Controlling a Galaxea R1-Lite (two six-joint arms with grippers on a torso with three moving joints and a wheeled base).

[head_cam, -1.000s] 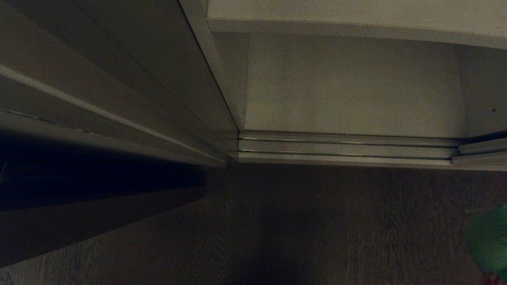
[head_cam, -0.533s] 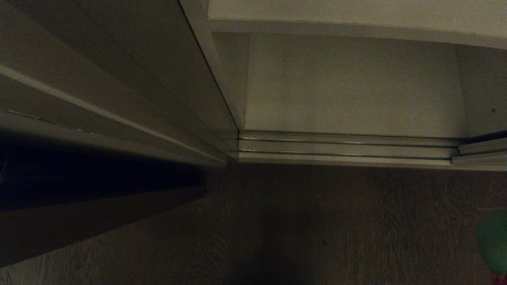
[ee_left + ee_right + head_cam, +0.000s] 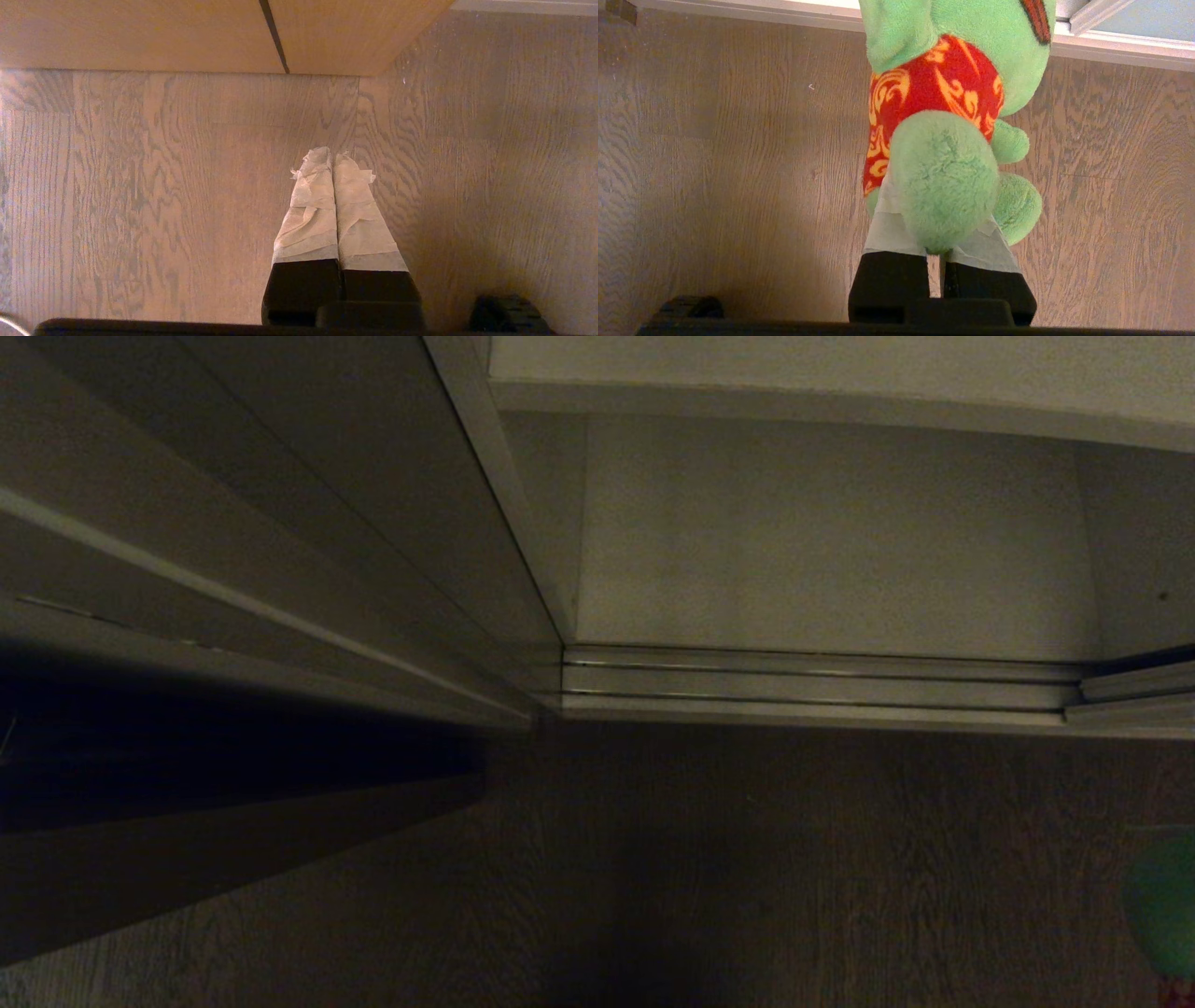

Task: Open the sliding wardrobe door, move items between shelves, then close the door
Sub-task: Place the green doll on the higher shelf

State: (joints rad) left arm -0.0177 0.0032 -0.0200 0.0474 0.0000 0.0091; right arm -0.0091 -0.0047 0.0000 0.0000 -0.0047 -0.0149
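Taking the wood-grain floor [image 3: 747, 859] as the landmark and going left to right: the left pincer [image 3: 333, 161] hangs over bare floor, its two tape-wrapped fingers [image 3: 310, 210] pressed flat together, clenched with nothing between them; beyond its tips a light wooden panel [image 3: 187, 37] meets the floor. In the head view a side panel rises from the floor at the left, and to its right the opened wardrobe, its sliding door pushed aside to the right, shows a white shelf [image 3: 822, 541] behind the metal track [image 3: 812, 681] that runs along the floor's edge. Farther right, the right pincer [image 3: 941, 233] hangs above the floor, clamped on the green frog [image 3: 952, 140]: its taped fingers [image 3: 887, 228] grip the plush at the lower body, a round green limb bulging over them, while the red patterned clothing and the rest of the toy extend beyond the tips. In the head view only a green blur of the frog [image 3: 1162, 905] shows over the floor at the far right edge.
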